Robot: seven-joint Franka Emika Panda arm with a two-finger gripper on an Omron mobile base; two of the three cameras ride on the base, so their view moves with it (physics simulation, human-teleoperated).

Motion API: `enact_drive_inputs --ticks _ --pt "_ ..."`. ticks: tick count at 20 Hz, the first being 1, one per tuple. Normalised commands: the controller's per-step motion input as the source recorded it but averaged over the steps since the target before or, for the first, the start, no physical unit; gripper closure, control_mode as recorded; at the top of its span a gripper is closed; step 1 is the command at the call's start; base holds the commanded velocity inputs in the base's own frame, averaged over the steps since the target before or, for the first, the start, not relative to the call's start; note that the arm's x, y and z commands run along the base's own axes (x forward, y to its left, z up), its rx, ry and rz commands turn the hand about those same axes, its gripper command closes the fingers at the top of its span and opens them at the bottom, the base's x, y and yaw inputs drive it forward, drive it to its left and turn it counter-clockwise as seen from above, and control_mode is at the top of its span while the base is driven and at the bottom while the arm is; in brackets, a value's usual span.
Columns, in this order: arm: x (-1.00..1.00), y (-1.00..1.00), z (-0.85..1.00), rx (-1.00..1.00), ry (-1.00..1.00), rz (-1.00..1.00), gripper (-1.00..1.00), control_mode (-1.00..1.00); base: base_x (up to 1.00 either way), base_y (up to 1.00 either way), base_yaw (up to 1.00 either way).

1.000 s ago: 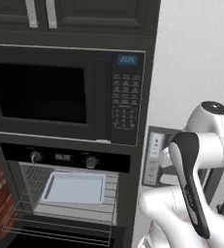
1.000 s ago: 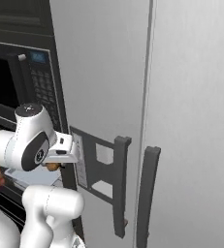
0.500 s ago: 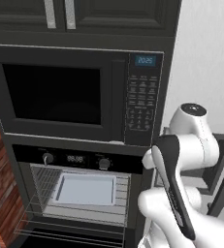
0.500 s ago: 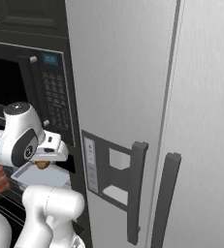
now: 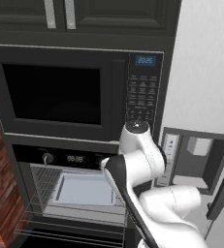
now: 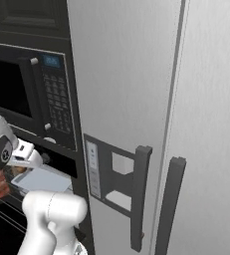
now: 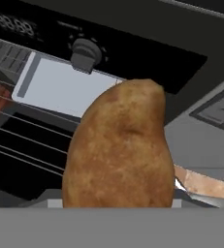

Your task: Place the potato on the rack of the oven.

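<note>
Fingers clamped on the potato (image 7: 119, 150), the arm holds it before the open oven (image 5: 60, 160); rack (image 5: 43, 181) placement remains.

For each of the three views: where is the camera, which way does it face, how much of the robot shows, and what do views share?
Left base view: behind the arm's left, facing the microwave and open oven; the arm rises lower right.
Right base view: behind its right, facing the fridge; the arm sits lower left.
Hand view: on the hand, looking along the gripper at the held potato, with the rack beyond.
Shared: the tray appears in all three.
</note>
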Motion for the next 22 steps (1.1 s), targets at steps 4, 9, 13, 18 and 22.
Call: enact_drive_inputs --ticks 4,9,13,18,22 --pt "0.58 1.00 -1.00 0.00 -0.01 -0.12 1.00 -1.00 0.00 0.00 0.00" --pt "0.64 1.00 -0.97 -0.08 -0.03 -0.18 1.00 -1.00 0.00 0.00 0.00" --pt "0.72 1.00 -0.93 -0.01 -0.03 -0.13 1.00 -1.00 0.00 0.00 0.00" --pt "0.86 0.91 -0.61 0.00 -0.01 -0.11 1.00 -1.00 0.00 0.00 0.00" --pt "0.79 0.37 -0.08 -0.03 0.09 -0.21 1.00 -1.00 0.00 0.00 0.00"
